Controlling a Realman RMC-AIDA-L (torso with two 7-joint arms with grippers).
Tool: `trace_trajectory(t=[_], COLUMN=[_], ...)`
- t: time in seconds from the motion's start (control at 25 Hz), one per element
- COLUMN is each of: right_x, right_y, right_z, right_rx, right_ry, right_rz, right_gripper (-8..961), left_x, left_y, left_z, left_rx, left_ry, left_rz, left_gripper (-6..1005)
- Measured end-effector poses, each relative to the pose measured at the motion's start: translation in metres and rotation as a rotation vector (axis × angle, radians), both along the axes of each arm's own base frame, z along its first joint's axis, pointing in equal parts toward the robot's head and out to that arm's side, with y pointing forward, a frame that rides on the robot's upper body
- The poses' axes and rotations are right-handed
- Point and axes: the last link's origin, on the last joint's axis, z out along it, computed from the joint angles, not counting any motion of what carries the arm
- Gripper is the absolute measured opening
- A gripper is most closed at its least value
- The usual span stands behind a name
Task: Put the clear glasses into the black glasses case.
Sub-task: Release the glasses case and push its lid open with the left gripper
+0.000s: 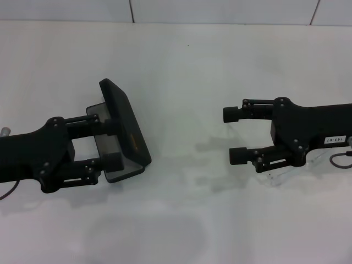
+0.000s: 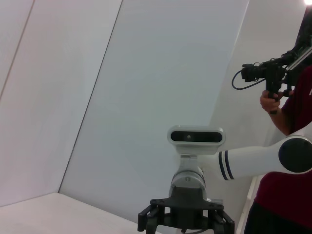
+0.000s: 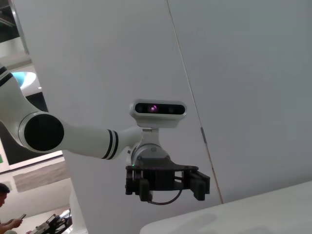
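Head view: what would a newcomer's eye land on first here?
The open case on the table's left, lid raised, with the left gripper spread around its base. Then the right gripper, open on the right, hovering over the glasses, which barely show against the white table.

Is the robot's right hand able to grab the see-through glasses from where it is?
No. The right hand hovers open too high over the clear glasses, which lie on the white table partly under it. Nothing blocks them; they're also hard to see.
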Motion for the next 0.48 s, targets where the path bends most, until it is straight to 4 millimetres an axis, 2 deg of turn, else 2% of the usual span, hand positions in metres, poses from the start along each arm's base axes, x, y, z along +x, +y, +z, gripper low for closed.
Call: trace_trajectory(t=[0.48], right_x=[0.006], right_y=[-0.0047], right_z=[0.0009], right_rx=[0.015], right_ry=[0.007], right_rz=[-0.016], right_gripper=[860], left_x=[0.0005], left_y=[-0.0013], left_z=[-0.002], left_rx=[0.002], left_ry=[-0.011], left_rz=[0.005], left_gripper=[703])
